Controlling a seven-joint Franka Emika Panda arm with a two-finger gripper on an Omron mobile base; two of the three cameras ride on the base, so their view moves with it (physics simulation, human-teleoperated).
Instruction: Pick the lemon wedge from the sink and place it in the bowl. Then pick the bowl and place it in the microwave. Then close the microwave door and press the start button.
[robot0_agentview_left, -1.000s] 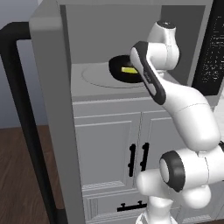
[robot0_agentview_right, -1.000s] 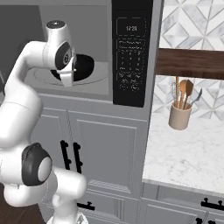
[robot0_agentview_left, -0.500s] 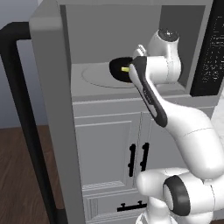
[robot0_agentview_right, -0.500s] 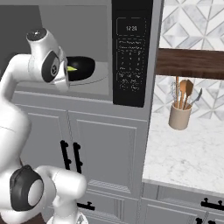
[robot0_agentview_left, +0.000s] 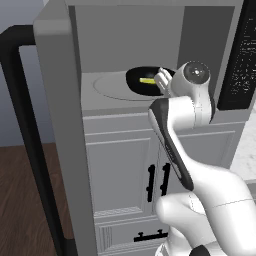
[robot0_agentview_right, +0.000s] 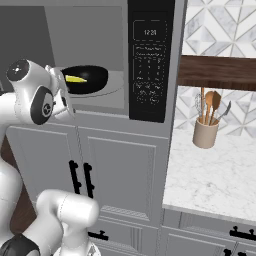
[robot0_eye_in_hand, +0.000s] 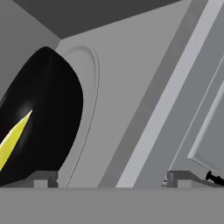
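The bowl sits inside the microwave, on the round turntable, near the front edge and a bit to the right side; the lemon wedge lies inside the bowl. The gripper is just in front of the bowl with its fingers wide apart; it holds nothing, and the bowl rests on its own.

What could go wrong now? The hand is very close to the bowl; if it swings sideways as it pulls out, it could bump the rim and push the bowl or tip the lemon out. The microwave door stands wide open on the left; the arm must be all the way out first, or the door will hit it; then a push that is too soft would leave it not quite shut, and the start button on the control panel might do nothing.
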